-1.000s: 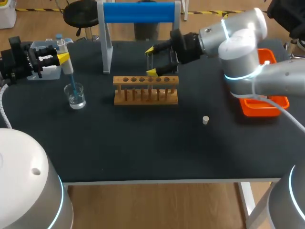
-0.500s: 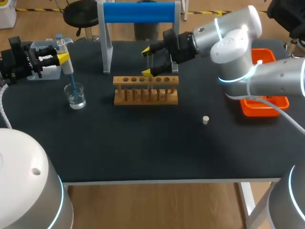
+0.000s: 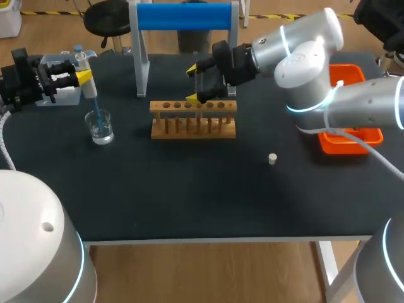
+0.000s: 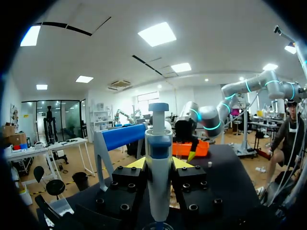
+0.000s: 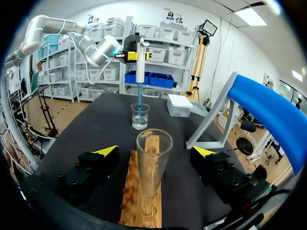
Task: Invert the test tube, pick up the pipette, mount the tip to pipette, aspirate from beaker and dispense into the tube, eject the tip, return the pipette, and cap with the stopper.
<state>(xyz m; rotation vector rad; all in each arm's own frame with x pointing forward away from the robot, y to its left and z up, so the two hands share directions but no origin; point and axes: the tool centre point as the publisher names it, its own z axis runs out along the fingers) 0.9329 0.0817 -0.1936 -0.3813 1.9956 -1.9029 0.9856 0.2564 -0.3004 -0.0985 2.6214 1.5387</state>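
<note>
Yellow-tipped right hand (image 3: 191, 83), fingers (image 5: 106, 150) spread, has advanced to straddle the test tube (image 5: 153, 163).

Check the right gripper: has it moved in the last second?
Yes. The right gripper has shifted left along the rack, its tips now nearer the rack's middle.

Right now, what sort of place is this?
Probably a lab bench for robot liquid handling: a wooden test tube rack and a beaker stand on the table, with a pipette above the beaker.
</note>
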